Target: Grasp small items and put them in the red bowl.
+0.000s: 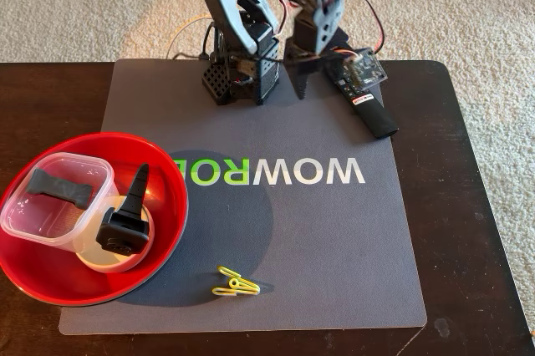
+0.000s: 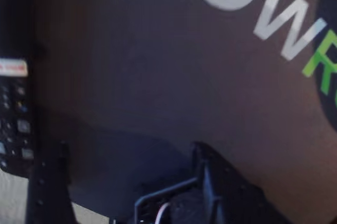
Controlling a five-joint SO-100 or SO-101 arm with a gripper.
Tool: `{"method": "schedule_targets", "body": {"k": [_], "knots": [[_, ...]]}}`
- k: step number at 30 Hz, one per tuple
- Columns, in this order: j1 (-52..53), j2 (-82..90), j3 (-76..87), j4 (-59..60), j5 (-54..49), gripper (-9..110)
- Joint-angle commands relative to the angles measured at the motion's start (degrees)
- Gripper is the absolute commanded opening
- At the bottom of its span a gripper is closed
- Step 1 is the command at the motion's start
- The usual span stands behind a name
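Note:
The red bowl [image 1: 171, 231] sits at the mat's left edge in the fixed view. Inside it, a clear square tub [image 1: 33, 218] holds a short black ridged bar [image 1: 60, 187], and a small white bowl [image 1: 109, 260] carries a black angular piece [image 1: 127, 218]. Yellow clips [image 1: 236, 282] lie on the mat near its front edge. The black remote [image 1: 365, 97] lies at the back right, and shows along the left edge of the wrist view [image 2: 13, 103]. My gripper [image 1: 311, 72] [image 2: 126, 150] hovers just left of the remote, open, with only bare mat between its fingers.
A grey mat [image 1: 334, 239] with WOWROB lettering covers the dark table [image 1: 485, 205]. The arm's base [image 1: 238, 68] stands at the mat's back edge, with wires behind it. Carpet lies beyond the table.

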Motion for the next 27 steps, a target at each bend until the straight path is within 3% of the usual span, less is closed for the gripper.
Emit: {"method": "schedule_targets", "body": {"k": [1,11,20,27], "knots": [[-8.2,0.4,2.9,-4.5,-4.7,32],[-22.0,-18.0,1.7,-21.2,-17.8,33],[-20.2,-25.2,-5.0,-23.5,-20.8,33],[-19.5,-21.4,-3.3,-24.7,-38.0,30]]}}
